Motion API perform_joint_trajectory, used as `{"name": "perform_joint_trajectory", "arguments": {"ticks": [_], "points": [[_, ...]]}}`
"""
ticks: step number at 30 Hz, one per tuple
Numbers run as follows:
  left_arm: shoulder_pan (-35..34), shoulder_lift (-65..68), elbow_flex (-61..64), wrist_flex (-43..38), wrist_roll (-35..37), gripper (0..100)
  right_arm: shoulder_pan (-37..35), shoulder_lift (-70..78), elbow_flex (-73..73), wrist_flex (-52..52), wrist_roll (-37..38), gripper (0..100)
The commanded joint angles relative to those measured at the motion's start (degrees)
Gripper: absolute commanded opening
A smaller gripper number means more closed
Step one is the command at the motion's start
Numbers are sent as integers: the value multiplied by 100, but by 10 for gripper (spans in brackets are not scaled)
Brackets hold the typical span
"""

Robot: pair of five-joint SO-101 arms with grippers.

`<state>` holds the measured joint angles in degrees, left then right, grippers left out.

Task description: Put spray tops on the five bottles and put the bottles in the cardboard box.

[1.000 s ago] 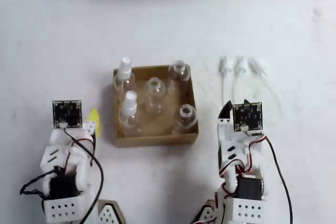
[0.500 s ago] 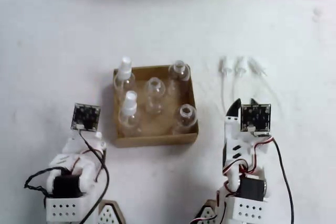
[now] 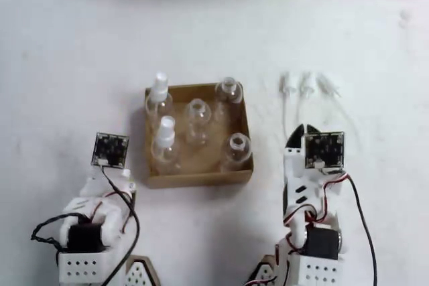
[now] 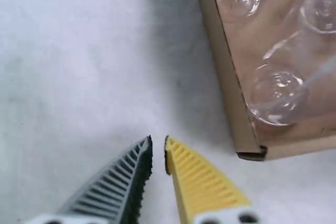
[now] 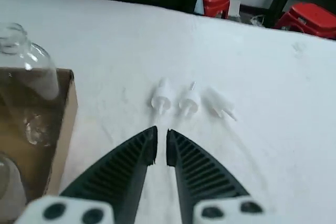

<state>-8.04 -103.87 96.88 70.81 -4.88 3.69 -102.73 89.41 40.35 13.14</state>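
High view: five bottles stand in the cardboard box, with three spray tops on open table right of it. The left gripper and right gripper, nearly closed and empty, flank the box; the left has nudged boxward.

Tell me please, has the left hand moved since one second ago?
Yes. The left hand has shifted sideways toward the cardboard box; in the high view its wrist camera now sits closer to the box than before.
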Motion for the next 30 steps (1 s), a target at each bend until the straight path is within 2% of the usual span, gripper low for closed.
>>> {"name": "perform_joint_trajectory", "arguments": {"ticks": [1,5,11,19,22,27,30], "points": [[66,-48,9,26,-35,50,-66,110,-1081,110,343,15],[66,-48,9,26,-35,50,-57,1095,-1899,136,466,15],[66,-48,9,26,-35,50,-57,3890,-4290,822,510,17],[66,-48,9,26,-35,50,-57,7758,-8325,2888,510,18],[66,-48,9,26,-35,50,198,9059,-9600,3407,510,18],[66,-48,9,26,-35,50,620,11099,-11165,3697,527,19],[66,-48,9,26,-35,50,708,12233,-12009,3934,993,22]]}}
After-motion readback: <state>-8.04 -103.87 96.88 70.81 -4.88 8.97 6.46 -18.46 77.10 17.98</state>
